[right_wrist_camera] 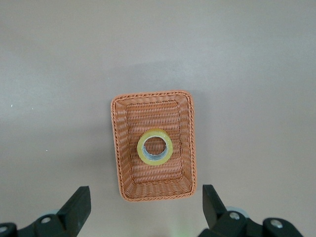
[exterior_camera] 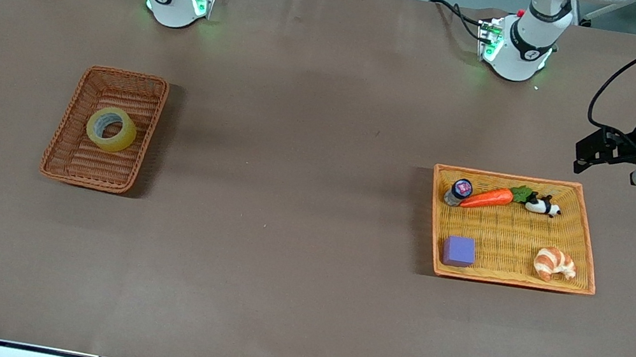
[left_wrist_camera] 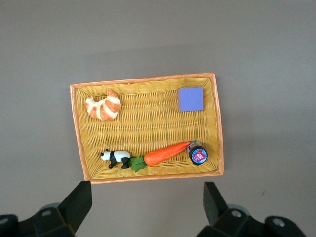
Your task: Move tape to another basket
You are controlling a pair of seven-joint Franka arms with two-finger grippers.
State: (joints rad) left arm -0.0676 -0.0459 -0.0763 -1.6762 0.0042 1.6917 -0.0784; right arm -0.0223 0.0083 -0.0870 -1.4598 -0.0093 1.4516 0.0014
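The tape (exterior_camera: pixel 111 130) lies flat, hole upward, in the brown basket (exterior_camera: pixel 67 130) at the right arm's end of the surface (exterior_camera: pixel 288 277), roughly in the basket's middle and touching nothing else. Taking that brown basket as the landmark: the yellow basket (exterior_camera: pixel 587 249) stands well apart from it toward the left arm's end, holding a carrot (exterior_camera: pixel 488 198), a small bottle (exterior_camera: pixel 458 191), a panda figure (exterior_camera: pixel 541 206), a purple block (exterior_camera: pixel 459 251) and a croissant (exterior_camera: pixel 554 264).

The right claw (right_wrist_camera: pixel 147 207) hangs high above the brown basket, fingers spread wide with nothing between them; its wrist view looks straight down on the tape. The left claw (left_wrist_camera: pixel 148 205) is likewise spread wide and holds nothing, high up near the yellow basket and well away from the brown one.

The tape being in one basket with both claws bare fits two readings: it waits to be carried to the yellow basket, or it has been set down here from there. Either way, the right arm is plainly the nearer to the roll, which lies directly below its claw. A ring lying flat has no long axis.
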